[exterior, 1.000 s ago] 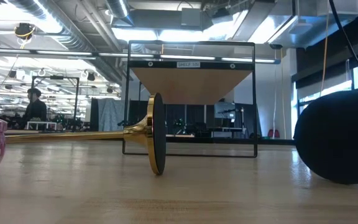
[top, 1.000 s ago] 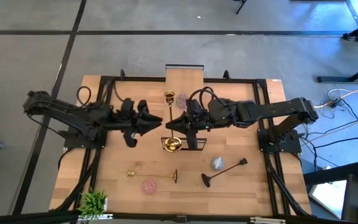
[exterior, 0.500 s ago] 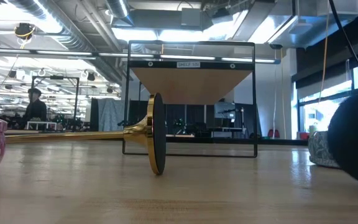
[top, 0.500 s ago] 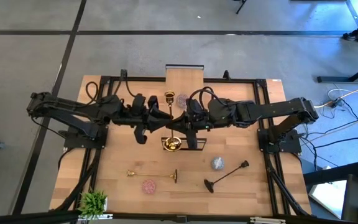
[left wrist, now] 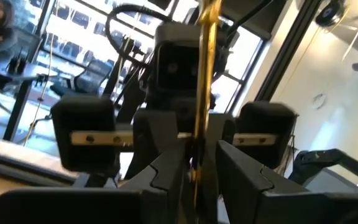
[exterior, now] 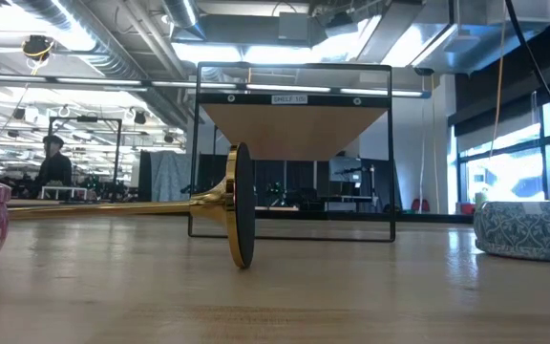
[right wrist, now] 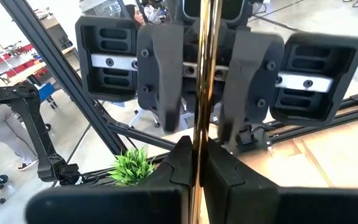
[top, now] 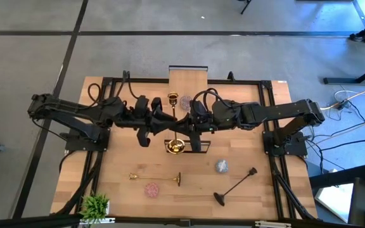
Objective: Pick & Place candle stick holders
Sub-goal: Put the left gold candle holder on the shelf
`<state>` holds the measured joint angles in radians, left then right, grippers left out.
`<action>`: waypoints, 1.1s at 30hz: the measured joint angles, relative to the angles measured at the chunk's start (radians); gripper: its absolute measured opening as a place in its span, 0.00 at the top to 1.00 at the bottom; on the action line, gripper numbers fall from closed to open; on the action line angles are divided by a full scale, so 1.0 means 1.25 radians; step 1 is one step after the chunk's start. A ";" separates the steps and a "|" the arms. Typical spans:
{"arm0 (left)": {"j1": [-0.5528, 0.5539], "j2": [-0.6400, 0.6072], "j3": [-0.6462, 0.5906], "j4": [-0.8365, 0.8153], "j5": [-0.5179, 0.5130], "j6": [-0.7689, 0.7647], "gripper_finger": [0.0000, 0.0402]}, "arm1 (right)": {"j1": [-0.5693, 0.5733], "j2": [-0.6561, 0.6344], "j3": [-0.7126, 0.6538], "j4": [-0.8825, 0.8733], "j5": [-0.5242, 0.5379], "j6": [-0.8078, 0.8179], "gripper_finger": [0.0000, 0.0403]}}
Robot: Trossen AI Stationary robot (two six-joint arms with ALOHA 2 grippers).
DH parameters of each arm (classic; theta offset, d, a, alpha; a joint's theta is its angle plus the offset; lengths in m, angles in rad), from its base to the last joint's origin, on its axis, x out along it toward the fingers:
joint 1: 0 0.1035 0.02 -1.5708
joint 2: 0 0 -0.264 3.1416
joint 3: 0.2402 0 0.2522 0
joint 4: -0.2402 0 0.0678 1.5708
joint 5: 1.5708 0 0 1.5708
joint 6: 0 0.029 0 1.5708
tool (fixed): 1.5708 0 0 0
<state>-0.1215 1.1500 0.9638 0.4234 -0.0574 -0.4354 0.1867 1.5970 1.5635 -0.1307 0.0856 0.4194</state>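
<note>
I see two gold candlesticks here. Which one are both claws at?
The upright gold candlestick mid-table, stem pinched by the right claw, the left claw still part open around it. The other lies flat.

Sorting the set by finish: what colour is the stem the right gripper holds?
Shiny gold; the stem shows best in the right wrist view.

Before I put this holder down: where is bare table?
Free: the near strip between the lying gold holder and black holder, and the right edge past it. Crowded: the middle, where left gripper and right gripper meet at the upright gold holder.
</note>
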 joint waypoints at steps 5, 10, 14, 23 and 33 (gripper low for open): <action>0.000 0.000 0.000 0.019 0.000 0.007 0.78 | 0.000 0.000 0.000 0.000 0.000 0.000 0.96; 0.000 0.000 0.000 0.018 0.000 0.007 0.78 | 0.000 0.000 0.000 -0.002 0.000 0.001 0.96; 0.000 0.011 -0.001 0.024 0.000 0.004 0.78 | 0.000 0.000 0.000 -0.003 0.000 0.002 0.96; 0.001 0.052 0.014 0.063 0.022 0.004 0.85 | 0.000 0.000 0.001 -0.009 0.003 0.000 0.96; 0.002 0.047 0.016 0.048 0.024 0.009 0.92 | 0.000 0.000 0.002 -0.018 0.004 0.000 0.96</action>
<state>-0.1196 1.2087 0.9833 0.4830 -0.0273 -0.4240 0.1871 1.5974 1.5654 -0.1528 0.0902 0.4191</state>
